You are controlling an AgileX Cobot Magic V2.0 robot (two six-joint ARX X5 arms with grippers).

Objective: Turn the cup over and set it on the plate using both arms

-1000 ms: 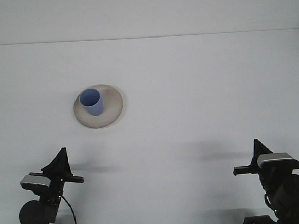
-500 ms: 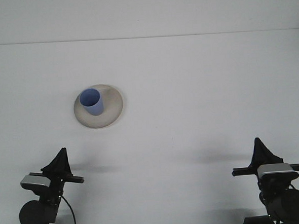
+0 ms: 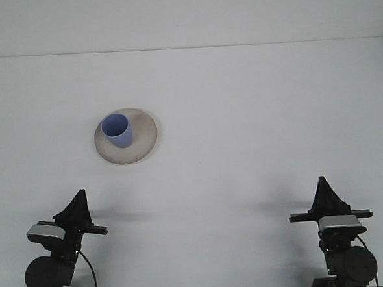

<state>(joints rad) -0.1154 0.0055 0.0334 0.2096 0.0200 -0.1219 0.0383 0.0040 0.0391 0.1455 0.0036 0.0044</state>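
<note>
Upright, blue cup (image 3: 116,130) on plate (image 3: 142,142), far from both arms' fingers, finger state unclear

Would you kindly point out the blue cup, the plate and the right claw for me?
blue cup (image 3: 117,130): front view, on its open mouth.
plate (image 3: 145,134): front view, on the bare right rim.
right claw (image 3: 324,189): front view, on its dark tip.

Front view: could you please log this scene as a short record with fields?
cup: blue cup, upright, mouth up, on the plate
plate: beige plate, left of centre on the white table
left gripper: near edge, away from the cup
right gripper: near edge, far right
task status: cup appears placed
</note>
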